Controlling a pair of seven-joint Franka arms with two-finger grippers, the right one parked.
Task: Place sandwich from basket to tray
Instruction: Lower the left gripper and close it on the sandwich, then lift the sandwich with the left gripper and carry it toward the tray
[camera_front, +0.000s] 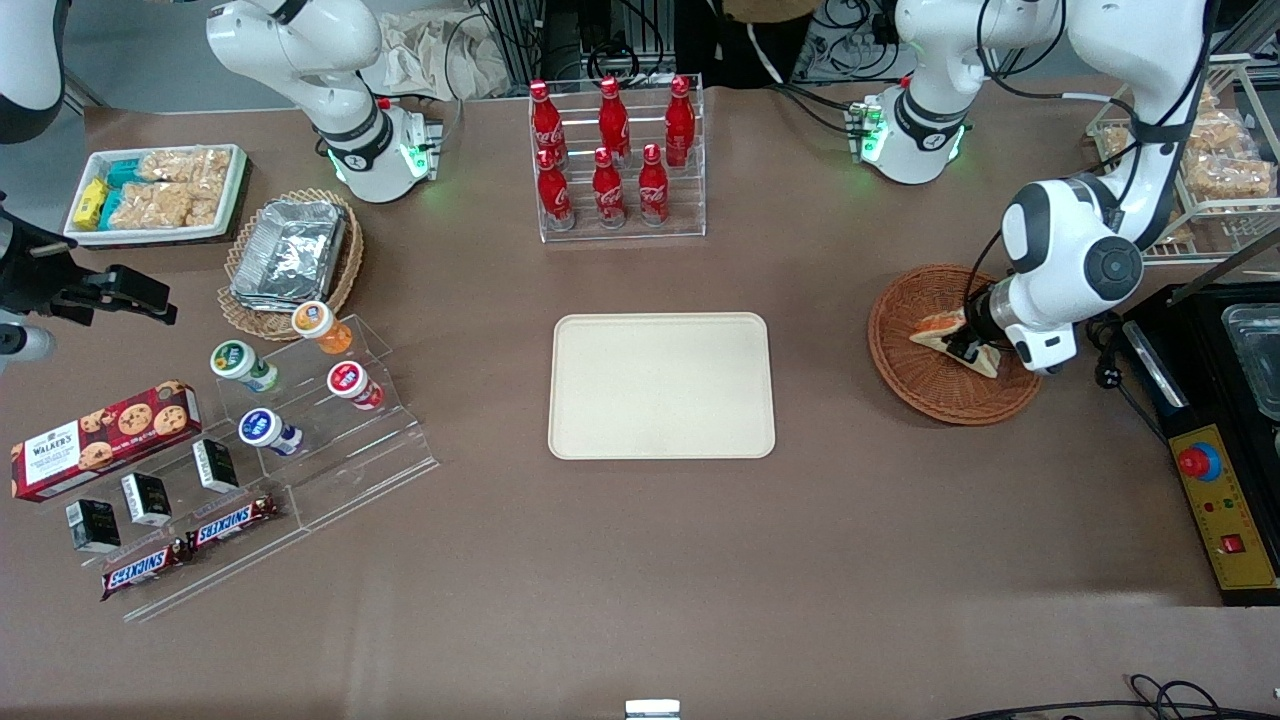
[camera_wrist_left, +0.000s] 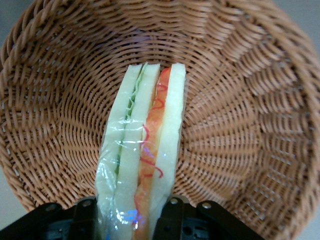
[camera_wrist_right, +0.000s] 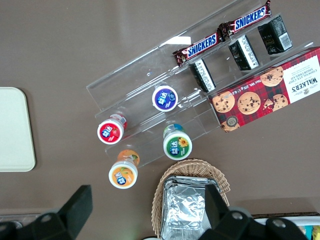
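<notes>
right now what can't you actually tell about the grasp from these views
- Gripper fingers: front view, the arm's wrist covers them; left wrist view's edge cuts them off, so contact is unclear.
- Sandwich underside: hidden against the basket.
- Whether it is lifted: visible, not yet.
- Tray: nothing hidden.

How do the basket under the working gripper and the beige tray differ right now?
The basket is round, woven and reddish-brown; the tray is flat, smooth, cream and rectangular. The basket holds the sandwich, with the gripper down on it and a finger either side; the tray holds nothing. Both sit on the brown table.
</notes>
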